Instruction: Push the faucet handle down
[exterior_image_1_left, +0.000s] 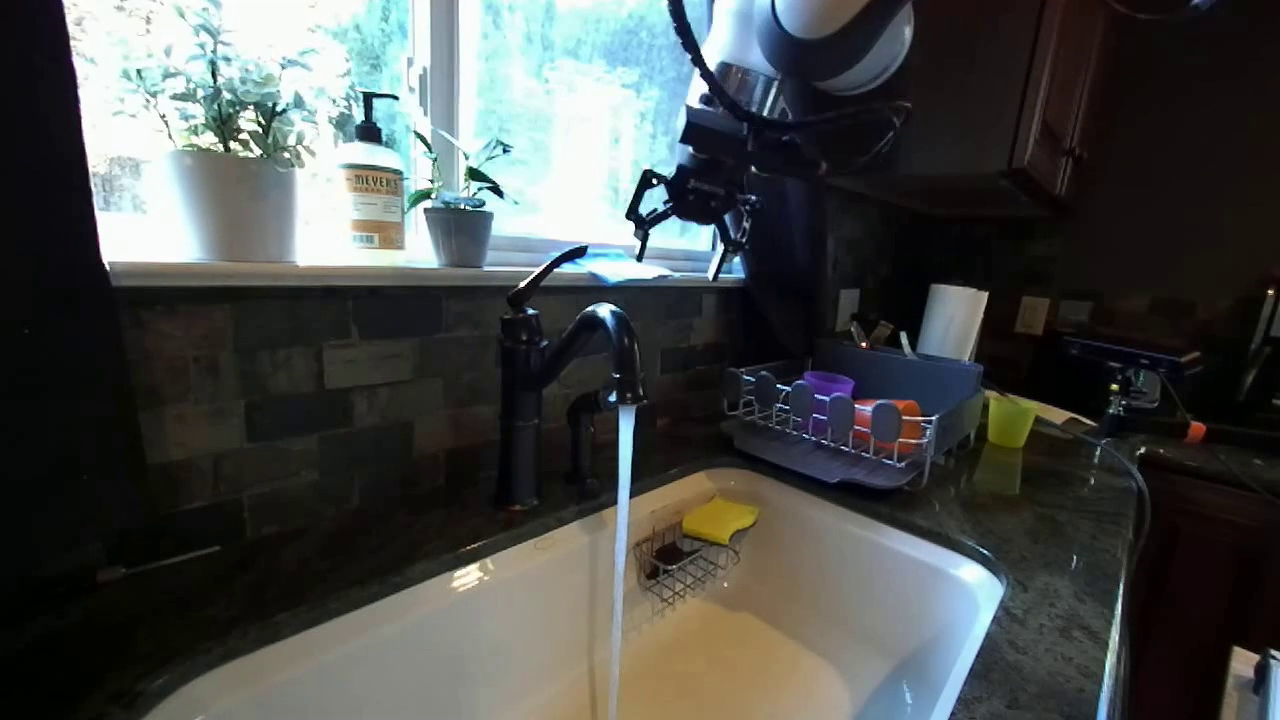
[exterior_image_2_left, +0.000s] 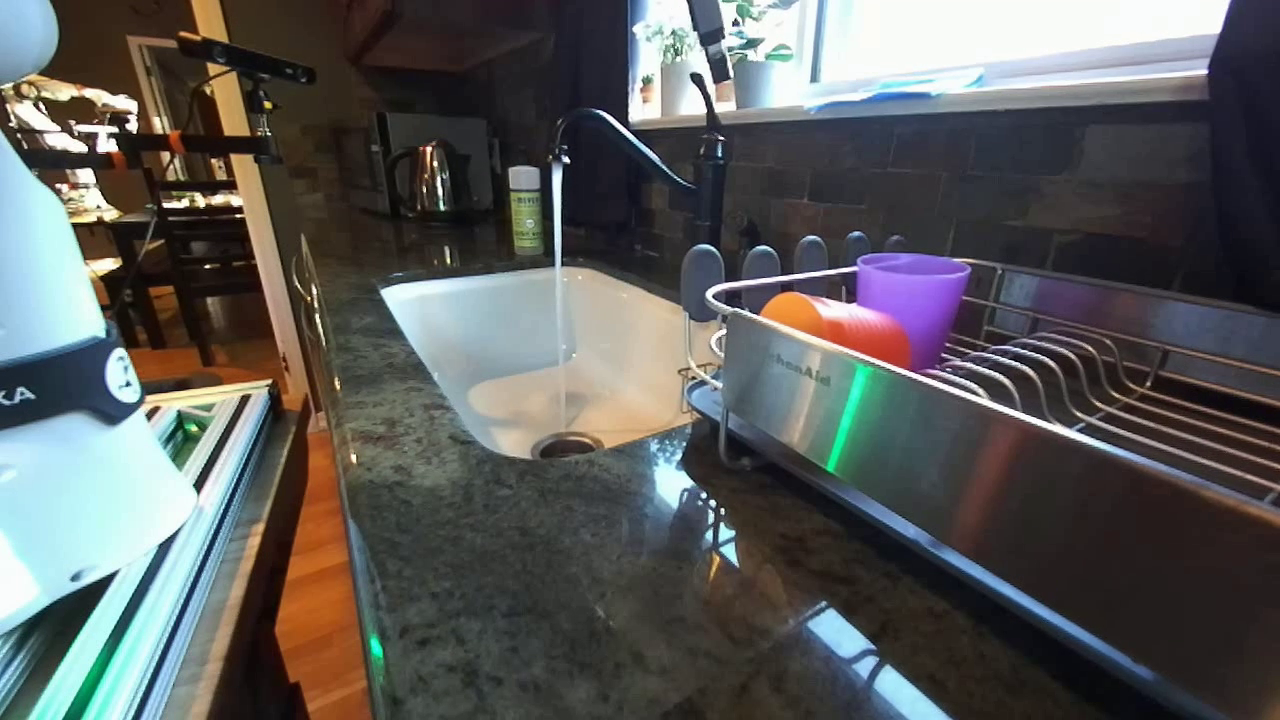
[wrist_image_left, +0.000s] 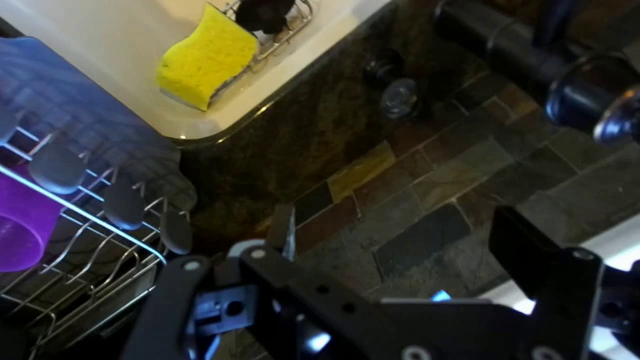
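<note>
Currently, the black metal gripper (exterior_image_1_left: 678, 266) hangs with its jaws spread, apart from the slim bronze-black metal faucet handle (exterior_image_1_left: 547, 275), which slants upward atop the dark metal faucet (exterior_image_1_left: 520, 430). Water (exterior_image_1_left: 621, 520) runs from the curved black spout (exterior_image_1_left: 623, 345) into the glossy white sink (exterior_image_1_left: 860, 570), set in a dark mottled stone tabletop (exterior_image_1_left: 1060, 560).

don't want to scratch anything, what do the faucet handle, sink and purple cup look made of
Faucet handle: probably metal, dark with a slight sheen.
Sink: white and glossy, with glints on the rim; ceramic or enamel, the look leaves it open.
Purple cup: likely plastic, smooth and evenly colored, with a thin rim.
</note>
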